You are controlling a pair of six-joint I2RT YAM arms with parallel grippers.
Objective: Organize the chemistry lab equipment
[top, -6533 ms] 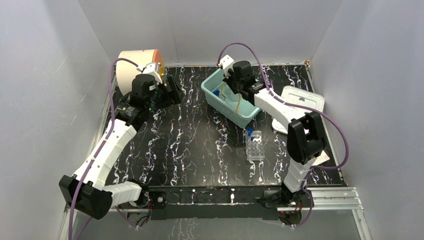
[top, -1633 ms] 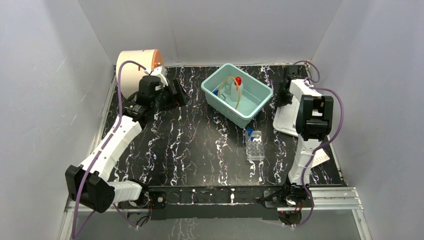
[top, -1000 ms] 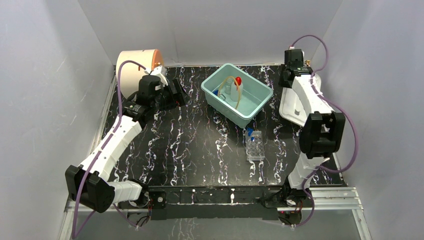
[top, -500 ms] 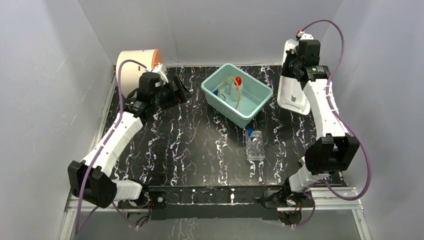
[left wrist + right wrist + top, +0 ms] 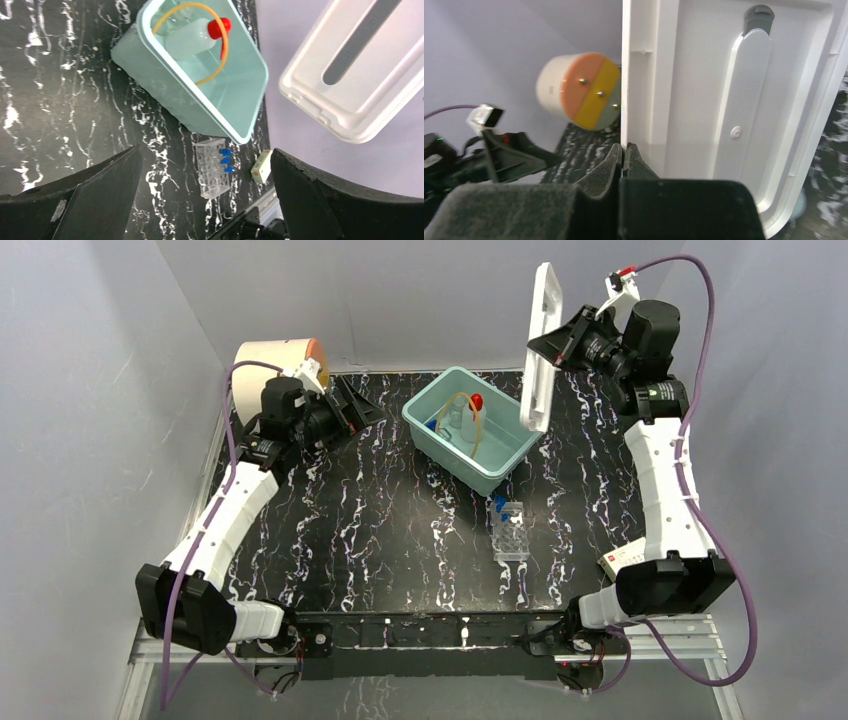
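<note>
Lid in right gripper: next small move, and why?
Probably tilt the lid flat, leftward over the teal bin: the right gripper pinches its edge, holding it upright by the bin's right end. Caveat: the tube rack lies outside the bin.

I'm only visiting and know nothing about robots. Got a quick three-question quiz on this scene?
1. Which tool grips the white lid? A) left B) right C) neither
2. True or false: the squeeze bottle sits on the table, outside the teal bin.
3. Fill in: the blue-capped tubes stand in the clear ____.
Key: 1 B, the right tool; 2 false; 3 rack.
</note>
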